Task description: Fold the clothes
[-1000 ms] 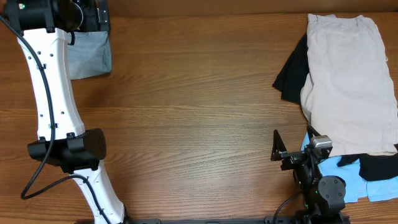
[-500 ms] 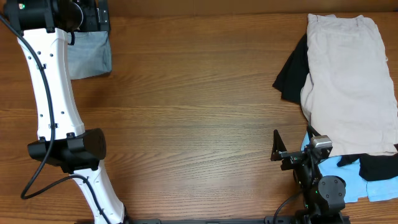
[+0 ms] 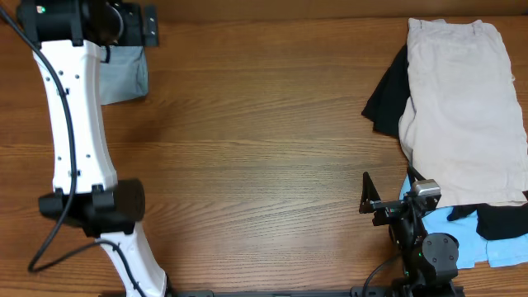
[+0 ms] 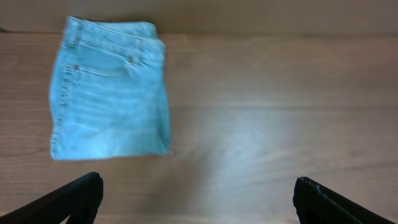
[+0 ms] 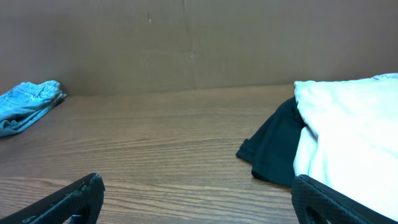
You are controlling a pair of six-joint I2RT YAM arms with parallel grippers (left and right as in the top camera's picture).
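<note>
Folded light-blue denim shorts (image 3: 124, 76) lie at the table's far left corner, partly under my left arm; the left wrist view shows them whole (image 4: 109, 96) with a stitched pocket up. My left gripper (image 4: 198, 198) hovers open and empty above the wood beside them. Beige shorts (image 3: 462, 107) lie on a black garment (image 3: 388, 95) at the right, with a sky-blue garment (image 3: 474, 243) beneath near the front. My right gripper (image 5: 199, 199) is open and empty, low at the front right, facing the black garment (image 5: 273, 149) and beige shorts (image 5: 348, 143).
The wooden table (image 3: 264, 148) stretches between the two piles. A brown wall (image 5: 186, 43) stands behind the far edge. My left arm (image 3: 78, 148) crosses the left side of the table.
My left arm has shifted slightly to the right. The right arm has not moved.
</note>
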